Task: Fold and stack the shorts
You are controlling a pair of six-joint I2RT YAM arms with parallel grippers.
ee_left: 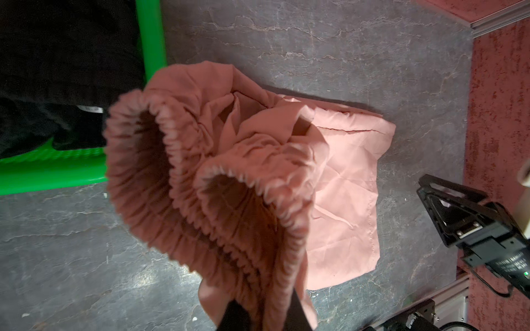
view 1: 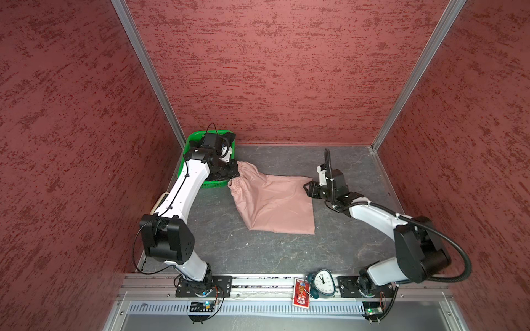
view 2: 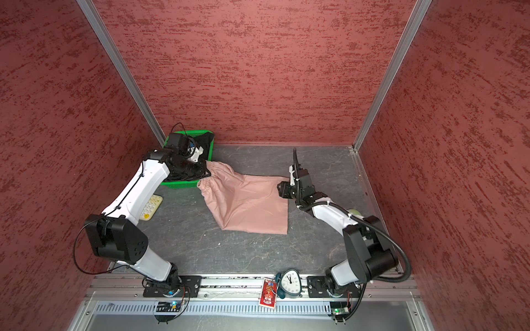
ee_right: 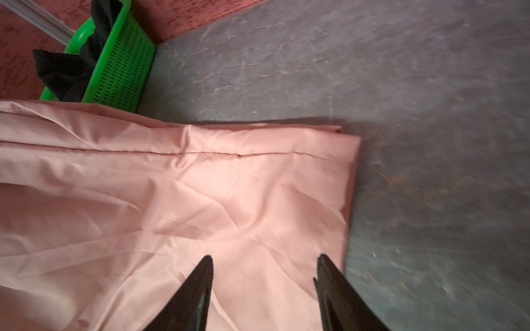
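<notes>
Pink shorts [view 1: 272,203] lie lengthwise left-to-right, waistband [ee_left: 160,160] leftward pinched in left claw [view 1: 234,169]; right claw [ee_right: 265,259] gapes at hem [ee_right: 351,177].

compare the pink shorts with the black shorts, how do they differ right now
The pink shorts lie mostly flat on the table; the black shorts sit bunched in the green basket. The left pincer grips the pink shorts at the gathered waistband, with that end raised; no pincer holds the black shorts. Shared: both are cloth and not yet stacked.
</notes>
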